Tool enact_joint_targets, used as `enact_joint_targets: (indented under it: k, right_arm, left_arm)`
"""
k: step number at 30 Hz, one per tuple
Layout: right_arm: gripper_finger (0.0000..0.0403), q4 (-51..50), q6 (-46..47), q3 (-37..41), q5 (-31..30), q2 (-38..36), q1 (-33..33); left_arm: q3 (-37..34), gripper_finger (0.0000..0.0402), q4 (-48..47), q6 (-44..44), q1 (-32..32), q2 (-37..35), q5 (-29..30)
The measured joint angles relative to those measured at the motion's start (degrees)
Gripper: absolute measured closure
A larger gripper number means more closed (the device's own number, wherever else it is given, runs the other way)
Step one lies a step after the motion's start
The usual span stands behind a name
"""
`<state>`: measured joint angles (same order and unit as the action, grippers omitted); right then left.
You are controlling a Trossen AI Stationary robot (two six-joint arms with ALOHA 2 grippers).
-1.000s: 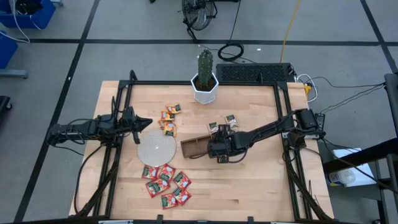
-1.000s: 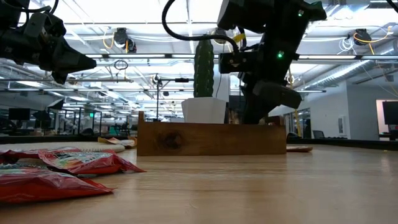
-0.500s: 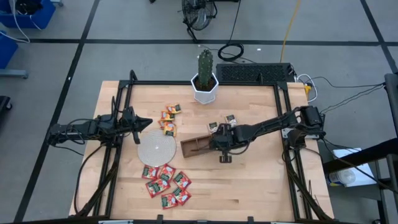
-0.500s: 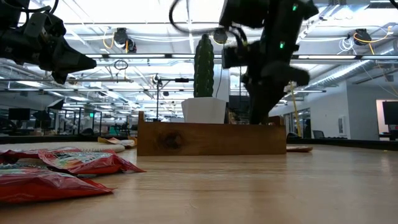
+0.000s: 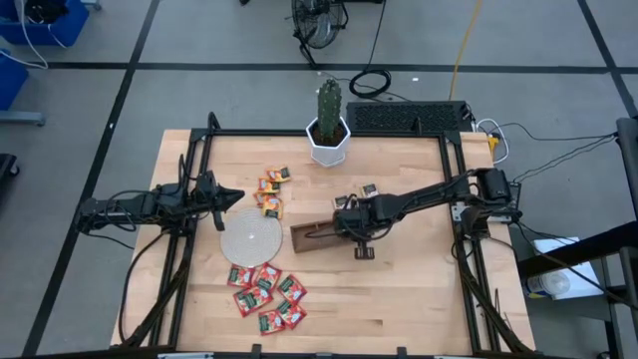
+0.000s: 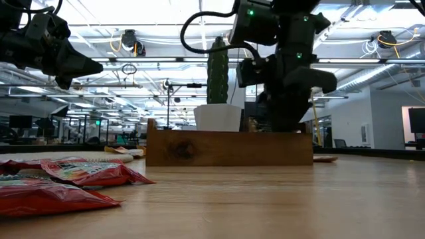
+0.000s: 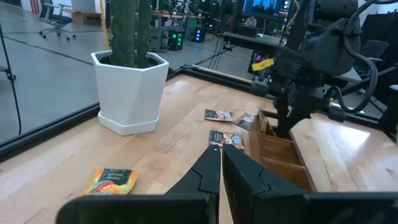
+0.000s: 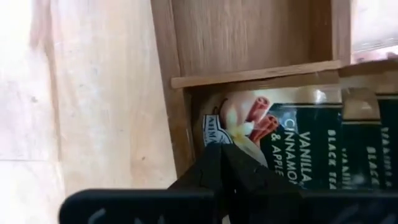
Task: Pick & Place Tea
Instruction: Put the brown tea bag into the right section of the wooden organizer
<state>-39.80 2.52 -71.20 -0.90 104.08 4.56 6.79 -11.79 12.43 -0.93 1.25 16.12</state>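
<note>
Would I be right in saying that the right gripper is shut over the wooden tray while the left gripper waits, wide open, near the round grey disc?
Not quite: the left gripper is shut, not wide open; the left wrist view shows its fingers together. The rest holds: the right gripper is shut over the wooden tray, and the left one waits near the round grey disc.

Right claw (image 5: 344,227) sits over the brown tray (image 5: 311,237), red sachets (image 5: 266,292) nearby.

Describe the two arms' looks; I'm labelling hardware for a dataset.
Both arms are dark, slim and jointed. The left end effector has two tapering black fingers. The right end effector sits below a bulky black wrist with a green indicator light and looping black cables.
</note>
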Motion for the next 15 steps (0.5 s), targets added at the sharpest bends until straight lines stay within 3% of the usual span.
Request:
enact_joint_targets:
  k: [10,15]
  right_arm:
    - [0.0403,2.7,0.3,0.5,2.6,3.1,0.0]
    - [0.0403,2.9,3.5,0.6,-2.4,3.2,0.5]
  left_arm:
    - [0.0,0.0380,0.0,0.0,0.0,0.0,0.0]
    - [0.0,0.0380,0.0,0.0,0.0,0.0,0.0]
